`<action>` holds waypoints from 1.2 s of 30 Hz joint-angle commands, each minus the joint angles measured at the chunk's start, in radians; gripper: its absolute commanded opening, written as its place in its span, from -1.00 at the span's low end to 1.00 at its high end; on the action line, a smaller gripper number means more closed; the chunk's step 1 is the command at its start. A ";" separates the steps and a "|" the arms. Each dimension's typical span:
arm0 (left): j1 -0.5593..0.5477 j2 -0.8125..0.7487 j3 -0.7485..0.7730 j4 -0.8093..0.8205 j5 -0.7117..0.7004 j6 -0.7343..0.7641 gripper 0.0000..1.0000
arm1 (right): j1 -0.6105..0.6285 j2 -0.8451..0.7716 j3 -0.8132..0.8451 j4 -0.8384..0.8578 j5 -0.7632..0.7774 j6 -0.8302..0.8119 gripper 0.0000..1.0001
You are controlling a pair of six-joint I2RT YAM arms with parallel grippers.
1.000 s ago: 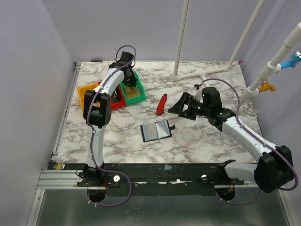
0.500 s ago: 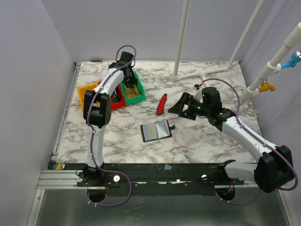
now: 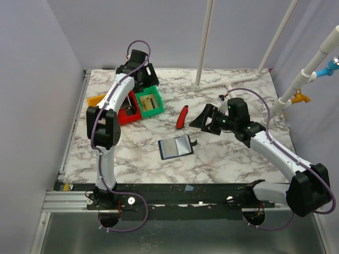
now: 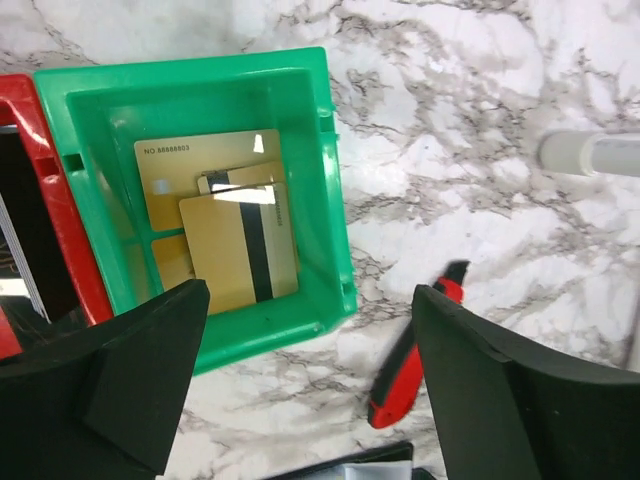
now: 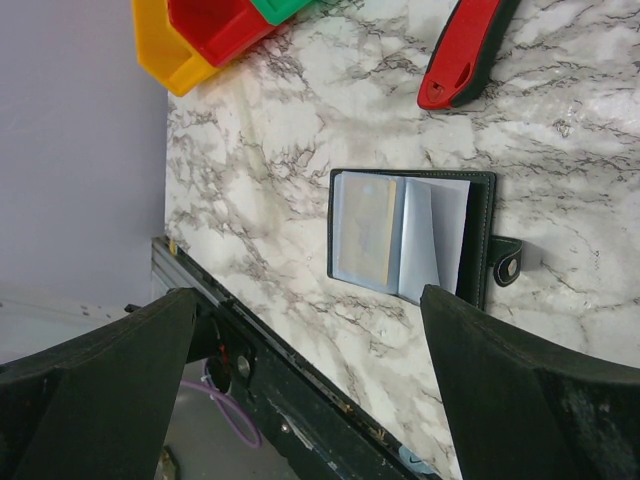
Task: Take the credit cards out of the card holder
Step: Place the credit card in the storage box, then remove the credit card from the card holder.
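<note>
1. My left gripper [image 4: 310, 310] hangs above the far left part of the worktop [image 3: 228, 159]. Its two black fingers stand wide apart, with nothing between them.
2. Directly under it is a green bin [image 4: 330, 180]. Several tan-gold credit cards [image 4: 225, 225] lie flat and overlapping on the bin's floor. The top one shows a dark stripe.
3. A red bin [image 4: 60, 220] touches the green bin's left side, and an orange bin [image 3: 95, 100] sits beyond the red one.
4. On the bare marble to the right of the green bin lies a red-and-black tool [image 4: 415, 350].
5. My right gripper [image 5: 308, 300] hovers over the middle right of the worktop. Its fingers are also spread wide and hold nothing.
6. Below it, the black card holder [image 5: 410, 240] lies open and flat near the centre of the worktop, with its bluish-grey inner faces up. It is well apart from the bins.
7. A tan card [image 5: 365, 230] shows inside one pocket of the card holder.
8. The card holder's snap strap [image 5: 505, 265] sticks out from one edge and rests on the marble.
</note>
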 commanded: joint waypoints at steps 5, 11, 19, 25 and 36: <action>-0.002 -0.212 -0.109 0.032 -0.006 0.029 0.89 | -0.003 0.018 0.010 -0.015 0.056 -0.040 1.00; -0.022 -0.412 -0.332 0.100 0.019 0.031 0.89 | 0.047 0.047 0.033 -0.051 0.161 -0.072 1.00; -0.054 -0.706 -0.720 0.206 0.061 -0.004 0.90 | 0.268 0.140 0.110 -0.096 0.380 -0.094 1.00; -0.067 -0.901 -0.981 0.241 0.066 -0.012 0.90 | 0.416 0.278 0.187 -0.122 0.529 -0.103 0.95; -0.078 -1.136 -1.247 0.239 0.061 -0.039 0.90 | 0.538 0.531 0.322 -0.166 0.668 -0.134 0.52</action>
